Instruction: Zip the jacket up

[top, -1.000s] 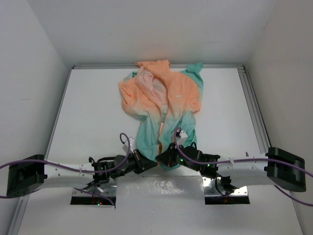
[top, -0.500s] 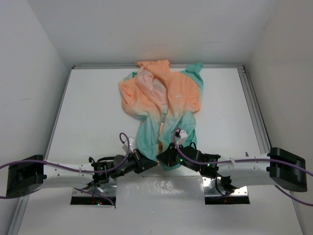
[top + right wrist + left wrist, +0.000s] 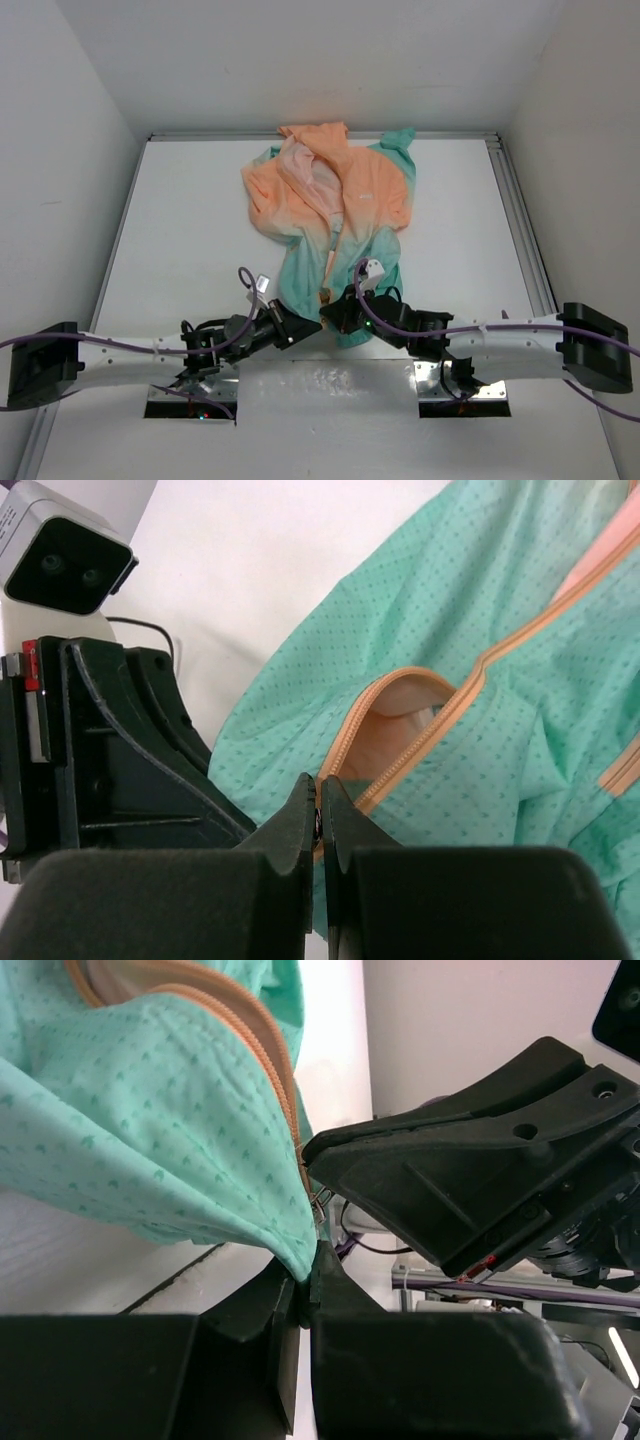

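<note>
The jacket lies spread on the white table, peach-orange at the far end and mint-teal toward me. My two grippers meet at its near hem. The left gripper is shut on the teal bottom corner beside the orange zipper, with the cloth pinched between its tips. The right gripper is shut on the lower end of the zipper, where a small dark metal piece sits between its tips. Above that grip the zipper gapes, showing pale lining.
White walls close in the table on the left, back and right. A metal rail runs along the right edge. The left wrist camera housing sits close beside the right gripper. Cables trail from both arms.
The left gripper has stayed shut on the hem corner. Both grippers have risen slightly, and the hem has bunched up a bit.
</note>
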Controlling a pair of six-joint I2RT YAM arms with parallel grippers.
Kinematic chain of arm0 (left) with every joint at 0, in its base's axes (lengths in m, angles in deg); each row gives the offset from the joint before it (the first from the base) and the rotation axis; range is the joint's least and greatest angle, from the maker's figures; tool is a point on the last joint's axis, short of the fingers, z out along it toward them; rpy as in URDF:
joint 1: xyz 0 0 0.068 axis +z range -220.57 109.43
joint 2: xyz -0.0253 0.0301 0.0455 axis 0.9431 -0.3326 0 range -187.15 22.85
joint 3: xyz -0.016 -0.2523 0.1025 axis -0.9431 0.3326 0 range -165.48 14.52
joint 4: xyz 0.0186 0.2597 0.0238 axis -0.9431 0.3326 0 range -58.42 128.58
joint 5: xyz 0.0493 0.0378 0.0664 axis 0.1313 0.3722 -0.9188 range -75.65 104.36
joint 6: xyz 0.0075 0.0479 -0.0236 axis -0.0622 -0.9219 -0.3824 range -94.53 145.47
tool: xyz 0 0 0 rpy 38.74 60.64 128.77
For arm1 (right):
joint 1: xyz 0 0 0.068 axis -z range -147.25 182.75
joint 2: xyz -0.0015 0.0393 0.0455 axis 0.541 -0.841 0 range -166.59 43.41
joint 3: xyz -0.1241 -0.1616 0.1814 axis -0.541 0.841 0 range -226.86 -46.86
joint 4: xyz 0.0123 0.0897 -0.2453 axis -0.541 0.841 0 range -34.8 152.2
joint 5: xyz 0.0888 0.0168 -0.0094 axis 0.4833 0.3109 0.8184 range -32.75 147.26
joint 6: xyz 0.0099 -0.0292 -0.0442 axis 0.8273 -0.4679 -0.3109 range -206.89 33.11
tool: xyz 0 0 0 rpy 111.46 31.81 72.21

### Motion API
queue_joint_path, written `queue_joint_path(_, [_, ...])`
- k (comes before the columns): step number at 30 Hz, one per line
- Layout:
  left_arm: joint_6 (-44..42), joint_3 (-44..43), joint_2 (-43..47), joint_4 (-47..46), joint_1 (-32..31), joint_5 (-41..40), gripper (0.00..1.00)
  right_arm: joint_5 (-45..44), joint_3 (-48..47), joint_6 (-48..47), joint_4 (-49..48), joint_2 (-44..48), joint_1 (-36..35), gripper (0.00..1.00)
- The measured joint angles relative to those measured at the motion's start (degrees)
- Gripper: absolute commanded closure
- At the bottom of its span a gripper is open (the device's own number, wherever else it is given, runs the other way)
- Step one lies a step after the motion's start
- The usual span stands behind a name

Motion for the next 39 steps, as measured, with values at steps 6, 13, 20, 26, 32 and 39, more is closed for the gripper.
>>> queue_joint_path(6, [-3.7,0.0,3.5,2.8,0.1,1.2,1.0,-5.0,-0.8,-2.8,0.5,0.1,-0.1,1.0])
queue_joint_path(13, [-11.4,-3.3,7.0,10.0,0.0,4.4,1.0,-11.8,-2.5,-6.5,2.5,-0.7,0.3,1.0])
queue_joint_path(20, [-18.7,-11.3,12.7,22.2,0.0,1.6,1.0,-16.4,-4.9,-10.3,3.5,2.0,0.3,1.0])
queue_joint_path(26, [-22.4,-15.9,16.5,31.4,0.0,-2.7,1.0,-19.5,-5.6,-12.4,5.4,5.9,0.7,1.0])
queue_joint_path(32, [-24.7,-19.7,19.3,38.5,-0.1,-7.4,1.0,-22.1,-7.0,-14.4,9.0,7.7,0.9,1.0])
queue_joint_path(39, [-26.8,-23.6,23.4,43.3,-0.3,-12.1,1.0,-26.5,-9.9,-18.6,13.1,11.5,1.1,1.0])
